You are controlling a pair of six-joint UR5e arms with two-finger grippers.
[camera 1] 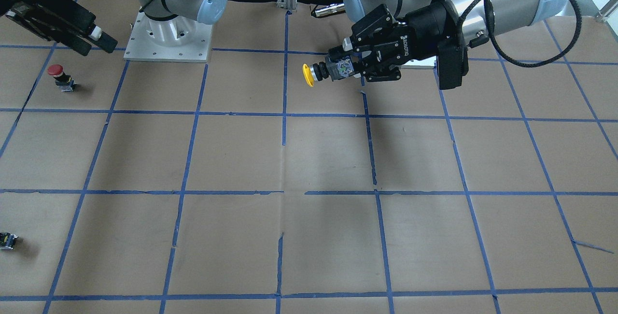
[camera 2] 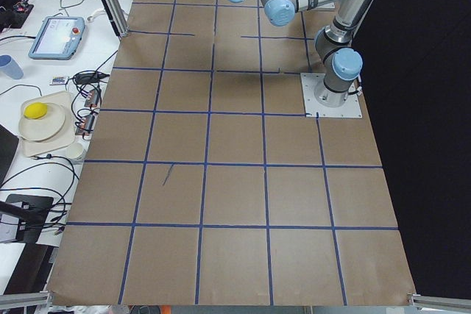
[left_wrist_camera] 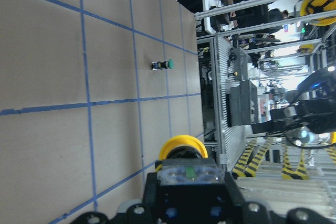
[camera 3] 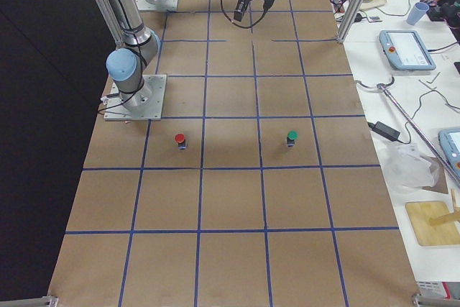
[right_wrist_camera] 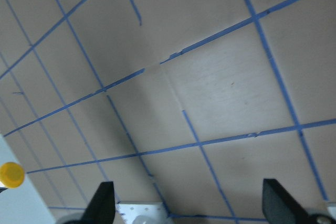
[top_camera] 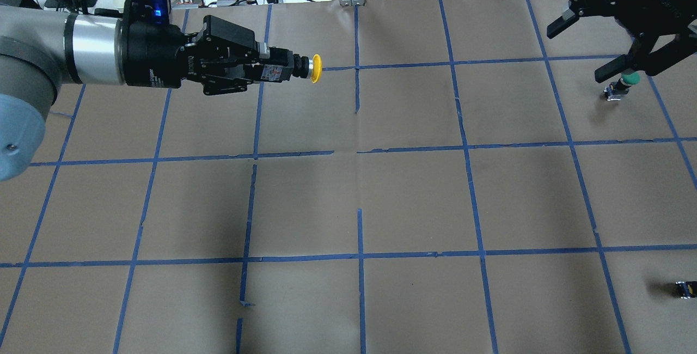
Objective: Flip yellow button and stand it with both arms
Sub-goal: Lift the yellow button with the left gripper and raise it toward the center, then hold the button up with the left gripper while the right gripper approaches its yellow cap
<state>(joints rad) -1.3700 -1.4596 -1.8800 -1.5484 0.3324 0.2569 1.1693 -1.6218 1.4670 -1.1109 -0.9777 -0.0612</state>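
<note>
My left gripper [top_camera: 267,71] is shut on the black-and-silver body of the yellow button [top_camera: 316,68] and holds it sideways above the table, with the cap pointing toward the table's middle. In the front view the left gripper [camera 1: 340,67] holds the button [camera 1: 307,74] well clear of the paper. The left wrist view shows the yellow cap [left_wrist_camera: 182,153] just beyond the jaws. My right gripper [top_camera: 576,53] is open and empty at the far left in the front view [camera 1: 100,48]. Its fingers [right_wrist_camera: 102,203] stand wide apart in the right wrist view.
A green-capped button [top_camera: 626,81] stands well away from my right gripper. A red-capped button [camera 1: 60,76] stands upright near the right arm's base. Blue tape lines cross the brown paper table [top_camera: 414,196].
</note>
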